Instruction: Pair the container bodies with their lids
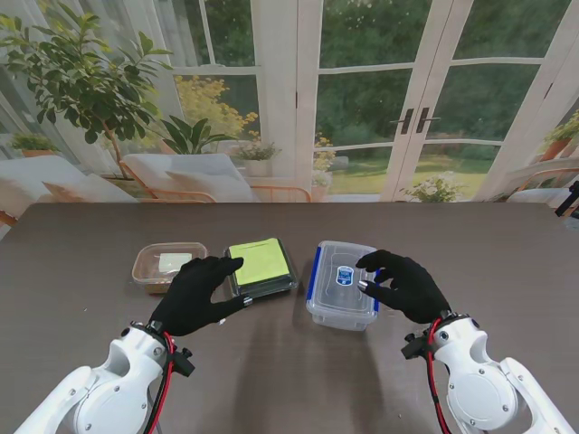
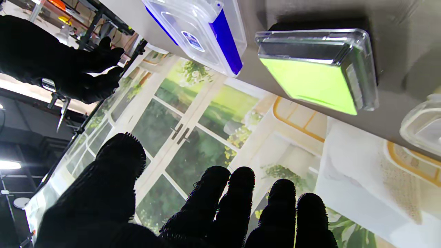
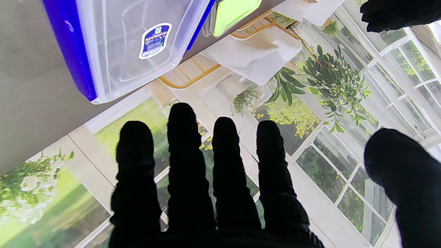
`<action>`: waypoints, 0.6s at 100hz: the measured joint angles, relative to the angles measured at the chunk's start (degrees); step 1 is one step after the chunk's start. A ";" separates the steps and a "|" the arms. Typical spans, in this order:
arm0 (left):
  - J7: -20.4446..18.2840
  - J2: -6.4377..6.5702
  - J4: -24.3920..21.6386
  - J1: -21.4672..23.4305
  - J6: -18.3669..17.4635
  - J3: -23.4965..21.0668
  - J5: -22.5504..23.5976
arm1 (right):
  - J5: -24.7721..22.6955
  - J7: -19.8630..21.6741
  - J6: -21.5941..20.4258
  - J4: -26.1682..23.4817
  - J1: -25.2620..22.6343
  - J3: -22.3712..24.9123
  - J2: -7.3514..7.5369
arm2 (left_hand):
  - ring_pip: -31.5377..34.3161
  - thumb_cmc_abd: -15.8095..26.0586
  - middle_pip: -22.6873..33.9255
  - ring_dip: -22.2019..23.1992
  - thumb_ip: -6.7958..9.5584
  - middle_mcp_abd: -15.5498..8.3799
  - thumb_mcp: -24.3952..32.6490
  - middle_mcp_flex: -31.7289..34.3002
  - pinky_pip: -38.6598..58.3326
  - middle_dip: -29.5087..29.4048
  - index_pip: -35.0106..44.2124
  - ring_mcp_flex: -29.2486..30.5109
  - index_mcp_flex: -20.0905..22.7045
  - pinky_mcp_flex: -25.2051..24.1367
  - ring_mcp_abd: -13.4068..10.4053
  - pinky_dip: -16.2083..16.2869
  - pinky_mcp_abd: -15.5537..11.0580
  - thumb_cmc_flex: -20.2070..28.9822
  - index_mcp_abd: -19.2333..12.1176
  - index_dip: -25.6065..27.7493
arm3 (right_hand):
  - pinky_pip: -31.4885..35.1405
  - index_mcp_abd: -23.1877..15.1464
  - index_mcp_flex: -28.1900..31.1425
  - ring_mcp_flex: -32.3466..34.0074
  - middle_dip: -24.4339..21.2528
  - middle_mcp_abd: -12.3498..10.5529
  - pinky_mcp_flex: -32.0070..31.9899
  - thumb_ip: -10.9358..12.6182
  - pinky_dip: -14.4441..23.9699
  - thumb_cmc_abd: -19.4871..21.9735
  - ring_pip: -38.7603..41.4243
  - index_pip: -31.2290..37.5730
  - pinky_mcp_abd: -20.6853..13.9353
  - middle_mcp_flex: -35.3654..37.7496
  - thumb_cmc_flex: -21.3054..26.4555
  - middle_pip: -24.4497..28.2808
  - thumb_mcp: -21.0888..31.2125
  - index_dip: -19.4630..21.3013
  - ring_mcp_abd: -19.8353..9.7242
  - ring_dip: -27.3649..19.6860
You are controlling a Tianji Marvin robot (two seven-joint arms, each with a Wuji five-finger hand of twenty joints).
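Mid-desk [image 1: 507, 262], both lidded boxes look paired; spread, empty left hand [image 1: 194, 294] and right hand [image 1: 404, 285] should next draw back, as the brownish translucent plastic tub [image 1: 167, 265] is lidded too.

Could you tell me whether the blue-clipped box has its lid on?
On: the labelled clear lid sits flat on the box, blue clips along both sides.

— How's my light?
— Bright, even light from the ceiling lamps; I see soft shadows under both arms.
— Wrist feeds?
— My gloved fingers [image 3: 182, 165] go pure black against the backdrop. Glare on the clear box [image 2: 203, 31], edges stretched, slight blur.
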 measured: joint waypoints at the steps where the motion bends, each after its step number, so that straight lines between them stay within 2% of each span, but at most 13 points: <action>1: 0.15 -0.02 0.00 0.19 0.00 -0.01 -0.01 | -0.17 -0.08 -0.08 0.07 -0.07 -0.01 -0.01 | 0.00 0.00 0.00 0.00 0.00 0.00 0.26 0.00 -0.10 0.00 0.00 0.00 0.00 0.03 0.00 0.00 0.08 0.00 0.00 0.00 | 0.00 -0.12 0.00 -0.01 -0.01 0.00 0.00 -0.01 0.00 0.00 -0.01 0.00 0.00 0.00 0.00 0.00 0.00 0.00 0.00 0.00; 15: 1.34 -0.29 0.42 1.69 -0.17 -0.03 -1.22 | -4.14 -0.84 -0.82 1.05 -0.75 0.09 -0.03 | -0.10 0.00 0.00 -0.57 0.00 0.00 0.45 0.00 -4.31 -0.02 0.00 0.00 0.00 0.88 0.00 0.64 0.32 0.00 0.00 0.00 | -0.78 -0.59 0.00 -0.60 -0.49 -0.49 0.00 -0.04 0.00 -0.01 -0.63 0.00 0.00 0.00 0.00 -0.38 0.00 0.00 -0.10 -0.01; 60: 1.97 -0.43 1.17 2.61 -0.67 0.01 -1.25 | -2.72 -1.32 -1.63 2.32 -1.42 0.17 -0.03 | -0.71 0.00 0.00 -0.60 0.00 0.00 0.51 0.00 -7.27 -0.04 0.00 0.00 0.00 1.49 0.00 2.90 0.44 0.01 0.00 0.07 | -1.57 -0.61 0.00 -1.24 -0.52 -0.55 0.00 -0.05 -0.01 -0.03 -1.17 0.00 0.00 -0.64 0.00 -1.28 0.00 0.00 -0.20 -0.02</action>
